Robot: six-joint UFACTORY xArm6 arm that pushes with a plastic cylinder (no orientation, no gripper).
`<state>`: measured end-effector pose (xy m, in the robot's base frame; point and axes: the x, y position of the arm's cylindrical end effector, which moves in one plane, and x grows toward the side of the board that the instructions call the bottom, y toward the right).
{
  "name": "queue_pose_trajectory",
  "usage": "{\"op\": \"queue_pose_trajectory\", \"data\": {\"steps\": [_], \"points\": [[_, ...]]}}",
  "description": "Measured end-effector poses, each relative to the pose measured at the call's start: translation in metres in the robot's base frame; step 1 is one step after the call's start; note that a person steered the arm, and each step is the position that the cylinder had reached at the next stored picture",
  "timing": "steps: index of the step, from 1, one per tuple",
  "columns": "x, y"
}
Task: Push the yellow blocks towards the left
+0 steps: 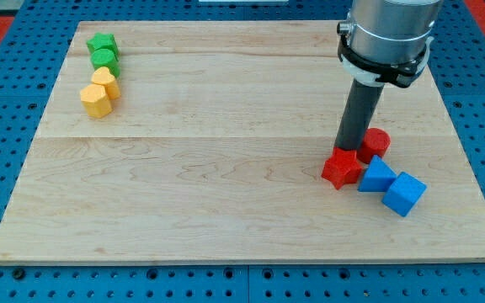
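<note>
The arm's dark rod stood at the view's right of the wooden board (226, 194), my tip (349, 151) planted just behind the red star block (342, 168) and beside the red cylinder (375, 144) — touching or nearly so, though the contact could not be made out. The rod had no jaws to open or close and held nothing. Two blue blocks (391, 185) lay just right of the red pair. The task's pieces — a yellow heart-shaped block (104, 80) and a yellow hexagonal block (96, 100) — sat well apart from the tip at the view's upper left, below a green star block (103, 44) and a green cylinder (104, 59). Already close to the left edge (little room remained), they likely needed only a short push.
</note>
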<state>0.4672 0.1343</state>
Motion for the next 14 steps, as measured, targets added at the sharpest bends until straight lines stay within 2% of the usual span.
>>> {"op": "queue_pose_trajectory", "data": {"steps": [1,2,3,5,6,7,8,9,10,11,12,13,14], "points": [[-0.005,-0.033],[-0.008,-0.116],[0.006,-0.225],[-0.006,-0.323],[-0.066,-0.291],[-0.116,-0.286],[-0.126,-0.318],[-0.126,-0.339],[-0.116,-0.313],[-0.072,-0.306],[-0.063,-0.311],[-0.071,-0.337],[-0.075,-0.332]]}}
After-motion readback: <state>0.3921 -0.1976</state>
